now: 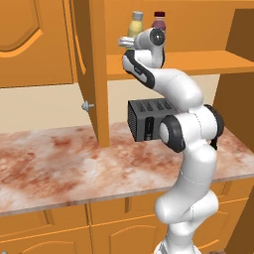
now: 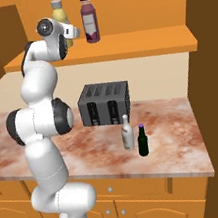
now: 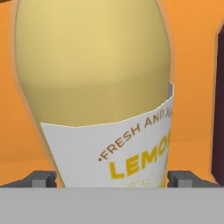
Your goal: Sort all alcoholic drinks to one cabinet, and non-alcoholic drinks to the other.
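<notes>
Non-alcoholic drinks are seen upright on the open cabinet shelf: the yellow bottle and, just beside it, the purple bottle. The gripper is raised to the shelf and spread wide, with the yellow bottle between its fingertips. Contact cannot be told. On the counter, the pale glass bottle and dark bottle are placed near the toaster.

You see a matt pale yellow plastic bottle with a smooth white paper-like label. Beside it on the orange wood shelf stands the purple bottle. Below the shelf: mottled, stone-like countertop; dark matt toaster; two smooth glass bottles.
</notes>
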